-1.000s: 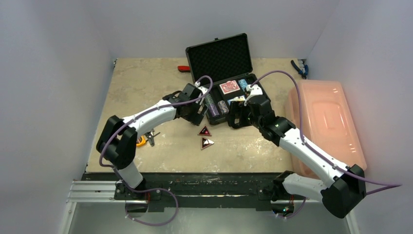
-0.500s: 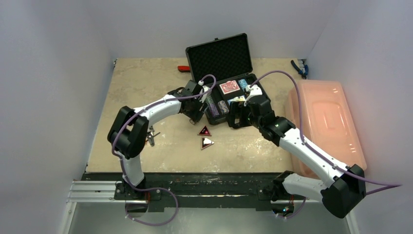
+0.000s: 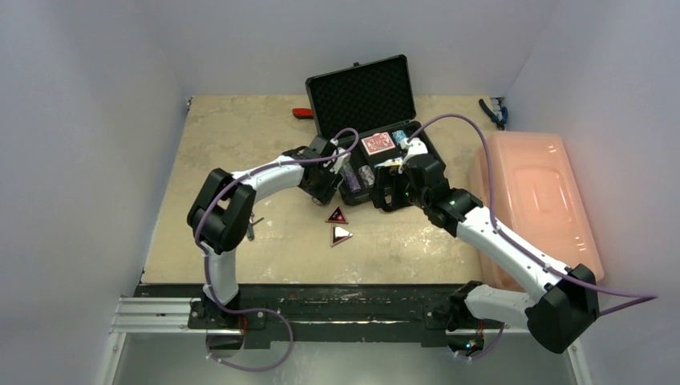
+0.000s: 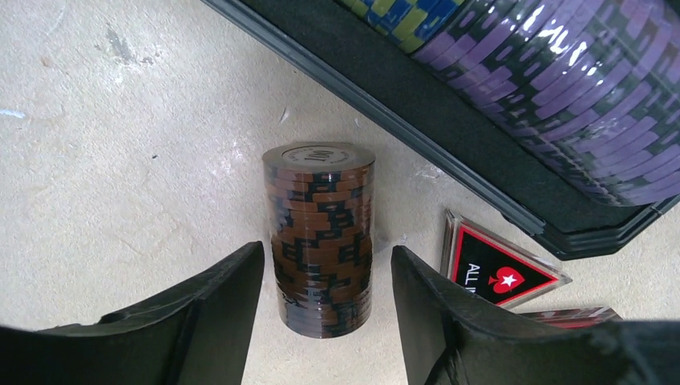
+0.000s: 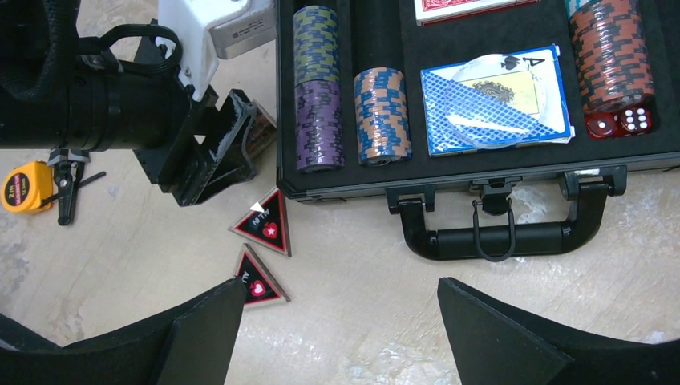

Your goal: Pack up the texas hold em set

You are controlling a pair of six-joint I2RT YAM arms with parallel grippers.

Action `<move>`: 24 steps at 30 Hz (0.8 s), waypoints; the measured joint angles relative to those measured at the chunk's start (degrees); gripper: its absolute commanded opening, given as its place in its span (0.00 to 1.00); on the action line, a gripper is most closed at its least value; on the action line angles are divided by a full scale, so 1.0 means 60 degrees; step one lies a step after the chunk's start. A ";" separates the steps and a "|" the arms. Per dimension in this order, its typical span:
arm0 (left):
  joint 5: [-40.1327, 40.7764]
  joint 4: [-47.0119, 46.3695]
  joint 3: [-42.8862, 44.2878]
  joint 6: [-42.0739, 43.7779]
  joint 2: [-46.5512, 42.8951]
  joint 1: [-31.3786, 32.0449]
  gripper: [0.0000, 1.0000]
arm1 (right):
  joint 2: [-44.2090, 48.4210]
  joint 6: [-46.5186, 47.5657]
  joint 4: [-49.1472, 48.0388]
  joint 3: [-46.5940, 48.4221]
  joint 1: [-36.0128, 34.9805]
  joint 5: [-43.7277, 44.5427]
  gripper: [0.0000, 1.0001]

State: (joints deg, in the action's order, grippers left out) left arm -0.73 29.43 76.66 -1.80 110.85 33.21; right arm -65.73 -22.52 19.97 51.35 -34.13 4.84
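The black briefcase (image 3: 398, 164) lies open at the table's back, lid (image 3: 362, 95) up. In it are chip stacks (image 5: 317, 104), a blue card deck (image 5: 497, 100), a red card deck (image 5: 461, 6) and red dice (image 5: 625, 122). My left gripper (image 4: 326, 265) is open, its fingers either side of a brown chip stack (image 4: 321, 233) lying on its side on the table by the case's left edge, with gaps both sides. Two triangular markers (image 5: 265, 224) (image 5: 258, 281) lie in front of the case. My right gripper (image 5: 341, 297) is open and empty above the table before the handle (image 5: 497, 237).
A large pink bin (image 3: 537, 200) fills the right side. A yellow tape measure (image 5: 20, 186) and a small tool (image 5: 66, 184) lie under the left arm. Blue pliers (image 3: 491, 111) and a red-handled tool (image 3: 302, 113) lie at the back.
My left arm has swung its elbow to the right and its gripper has shifted slightly toward the case's left edge. The right arm has barely moved.
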 measured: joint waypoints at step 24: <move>-0.0168 -0.0284 -0.0372 -0.0018 -0.0113 -0.0015 0.00 | -0.0266 -0.0109 -0.0058 0.0178 0.0000 -0.0342 0.93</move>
State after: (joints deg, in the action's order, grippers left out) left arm -1.74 27.73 74.43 -1.91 110.17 33.12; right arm -67.33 -23.18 19.62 52.42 -34.13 2.79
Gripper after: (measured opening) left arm 0.428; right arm 0.934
